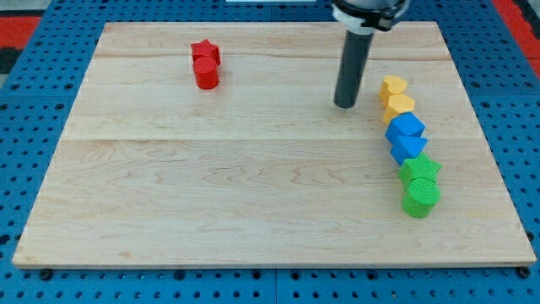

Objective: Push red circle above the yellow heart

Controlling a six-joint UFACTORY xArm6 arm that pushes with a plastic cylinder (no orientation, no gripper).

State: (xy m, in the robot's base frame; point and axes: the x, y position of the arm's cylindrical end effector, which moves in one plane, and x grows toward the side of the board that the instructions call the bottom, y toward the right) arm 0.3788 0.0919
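My tip [344, 105] rests on the worktop [253, 186], just left of the yellow heart [392, 86]; no claw shows here. The red circle [207, 74] sits far left, seemingly touching the red star [205, 52] above it.

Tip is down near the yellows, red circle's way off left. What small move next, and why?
Probably slide my tip toward the view's left, passing below the red circle to reach its left side. The circle sits against the red star, far from the yellow heart, and needs pushing rightward.
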